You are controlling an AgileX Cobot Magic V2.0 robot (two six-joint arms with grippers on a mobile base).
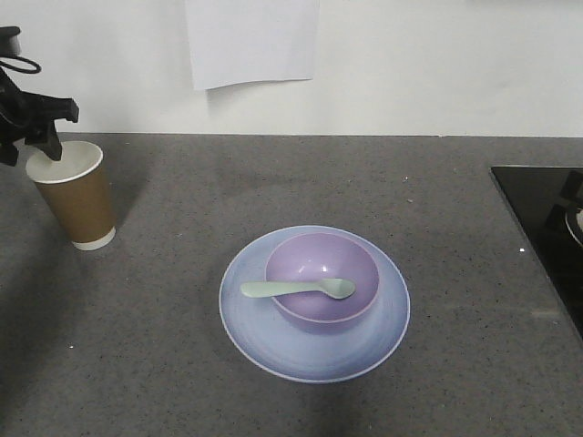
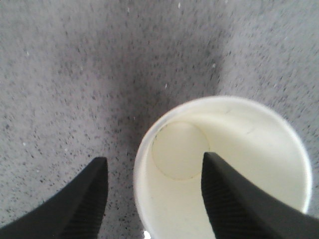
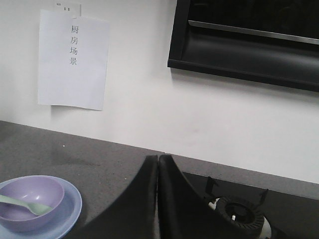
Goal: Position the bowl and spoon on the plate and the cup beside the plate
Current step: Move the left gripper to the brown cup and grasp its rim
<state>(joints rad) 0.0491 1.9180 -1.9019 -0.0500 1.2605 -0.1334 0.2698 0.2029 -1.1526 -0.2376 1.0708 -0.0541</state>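
Left claw (image 2: pixel 154 199): spread, one finger (image 2: pixel 239 204) inside the cup, the other finger (image 2: pixel 75 204) outside its wall; the rim runs between them. Whether the fingers touch the wall cannot be told.
Right claw (image 3: pixel 158 194): fingers pressed together, nothing between them, held above the table and well apart from the dishes.
Cup (image 1: pixel 75 193): brown with a white inside, upright near the table's left edge, well apart from the plate. The left wrist view looks straight down into its white interior (image 2: pixel 234 149).
Plate (image 1: pixel 314 355): pale blue, round, flat on the table near the middle, toward the front edge.
Bowl (image 1: pixel 322 276): lavender, upright on the plate, a little behind the plate's centre.
Spoon (image 1: pixel 298 289): pale mint, lying across the bowl, scoop inside at the right, handle resting on the bowl's left rim and pointing left over the plate.
Table (image 1: pixel 273 182): dark grey, speckled, carrying all the dishes.
Hob (image 1: pixel 542 218): black, set at the table's right edge, with a burner (image 3: pixel 241 214) seen from the right wrist view.
Paper (image 3: pixel 74 59): white sheet on the wall behind the table, printed with dark characters.
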